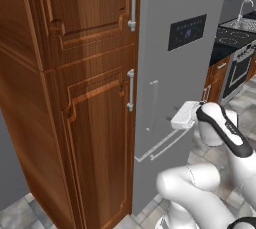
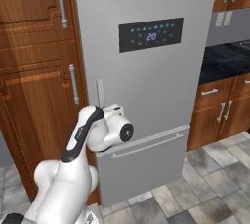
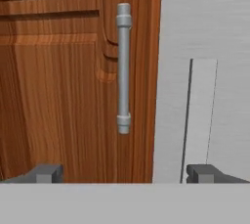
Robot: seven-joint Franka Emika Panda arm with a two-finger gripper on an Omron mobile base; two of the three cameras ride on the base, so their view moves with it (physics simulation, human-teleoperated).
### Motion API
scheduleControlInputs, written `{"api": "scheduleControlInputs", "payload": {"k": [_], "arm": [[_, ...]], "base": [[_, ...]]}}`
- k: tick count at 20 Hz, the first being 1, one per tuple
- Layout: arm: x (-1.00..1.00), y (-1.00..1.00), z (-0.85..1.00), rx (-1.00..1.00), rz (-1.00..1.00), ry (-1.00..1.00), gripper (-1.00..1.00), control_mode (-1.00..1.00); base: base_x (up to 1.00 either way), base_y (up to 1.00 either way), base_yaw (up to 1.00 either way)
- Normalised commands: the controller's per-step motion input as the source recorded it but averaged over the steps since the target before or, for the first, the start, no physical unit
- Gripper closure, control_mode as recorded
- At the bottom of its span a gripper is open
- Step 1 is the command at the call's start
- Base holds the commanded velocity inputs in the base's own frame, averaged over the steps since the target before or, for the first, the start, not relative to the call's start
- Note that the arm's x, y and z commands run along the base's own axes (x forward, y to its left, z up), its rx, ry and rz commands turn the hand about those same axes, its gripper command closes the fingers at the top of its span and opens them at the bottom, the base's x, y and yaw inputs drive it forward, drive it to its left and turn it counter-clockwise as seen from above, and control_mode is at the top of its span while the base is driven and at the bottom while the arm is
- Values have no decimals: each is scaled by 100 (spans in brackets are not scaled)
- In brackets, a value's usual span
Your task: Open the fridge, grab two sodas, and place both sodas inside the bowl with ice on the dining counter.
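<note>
The fridge (image 2: 146, 86) stands closed, with the wooden cabinet (image 1: 75, 98) on its left side. The right base view shows the whole front of the fridge: the black display (image 2: 151, 34) high on the door, the lower drawer (image 2: 144, 164) with its long horizontal bar, and the dark counter (image 2: 224, 61) with brown cupboards to the right. The left base view looks from the side and shows more of the cabinet, its two metal bar handles (image 1: 131, 90), and far at the right the stove and the sink. The hand view comes much closer: it shows one cabinet handle (image 3: 123, 67) on the left and the slim vertical fridge handle (image 3: 200, 115) on the right. The claw (image 3: 126, 173) is spread wide and holds nothing. Its left fingertip is before the cabinet wood, its right fingertip in front of the lower part of the fridge handle, so the handle lies off to the right of the middle of the claw. If the tips touch the door, I cannot tell.
</note>
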Motion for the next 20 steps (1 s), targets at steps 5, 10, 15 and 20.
{"api": "scheduleControlInputs", "payload": {"k": [5,10,15,20], "arm": [[33,2,0,5,6,-8,-100,-100],[23,0,0,4,0,-1,-100,-100],[25,6,0,0,0,0,-100,-100],[21,4,0,0,0,0,-100,-100]], "base": [[0,0,0],[0,0,0],[0,0,0],[0,0,0]]}}
